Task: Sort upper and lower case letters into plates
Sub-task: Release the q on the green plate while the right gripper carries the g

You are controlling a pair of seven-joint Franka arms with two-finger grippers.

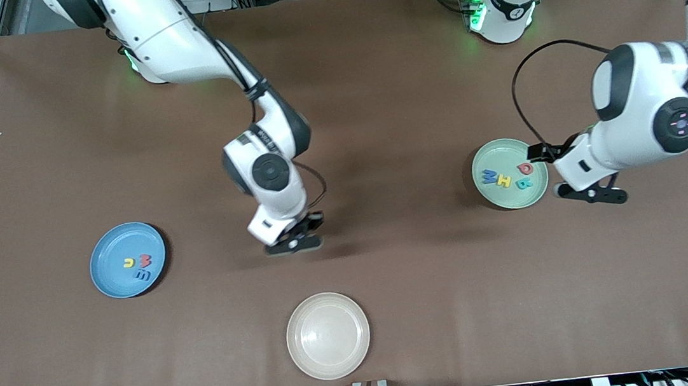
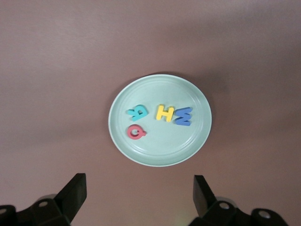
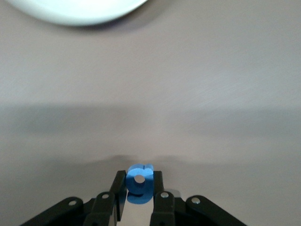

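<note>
My right gripper (image 1: 295, 244) is low over the middle of the table, shut on a small blue lower-case letter (image 3: 139, 187) that stands upright between its fingers (image 3: 118, 188). The sky blue plate (image 1: 107, 243) toward the right arm's end holds a yellow (image 1: 128, 263), a red (image 1: 146, 260) and a blue letter (image 1: 142, 276). The mint green plate (image 2: 160, 149) toward the left arm's end holds a teal letter (image 2: 137, 112), a yellow H (image 2: 165, 113), a blue letter (image 2: 183, 116) and a red Q (image 2: 136, 132). My left gripper (image 2: 139, 197) hangs open and empty just beside that plate's rim (image 1: 480, 159).
A cream-white plate (image 1: 328, 335) with nothing in it sits near the table's front edge, nearer to the front camera than my right gripper. Its rim (image 3: 75, 14) shows in the right wrist view. Brown table surface lies between the plates.
</note>
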